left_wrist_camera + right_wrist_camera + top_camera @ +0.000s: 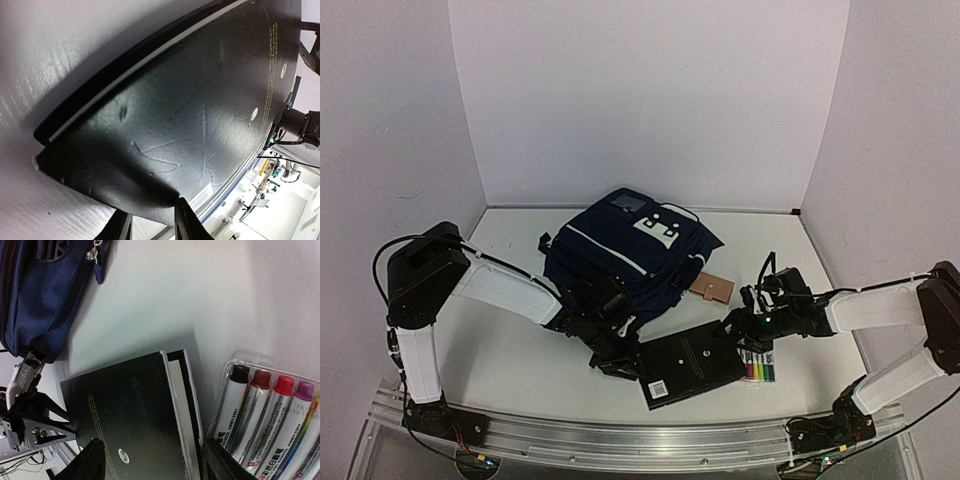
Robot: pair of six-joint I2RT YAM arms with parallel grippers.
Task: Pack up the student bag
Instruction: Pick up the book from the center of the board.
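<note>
The student bag (625, 250) lies at the back middle of the table, just behind the black book (692, 367), whose long axis runs from one arm across to the other. The right gripper (738, 325) straddles the book's right end, wide open and holding nothing. The left gripper (617, 362) is at the book's left corner, narrowly parted; I cannot tell if it grips. The left arm looks nearer the bag

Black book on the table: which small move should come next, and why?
Probably close the right gripper on the black book: its open fingers straddle the book's edge, and the left gripper sits at the opposite corner, ready to lift together.
</note>
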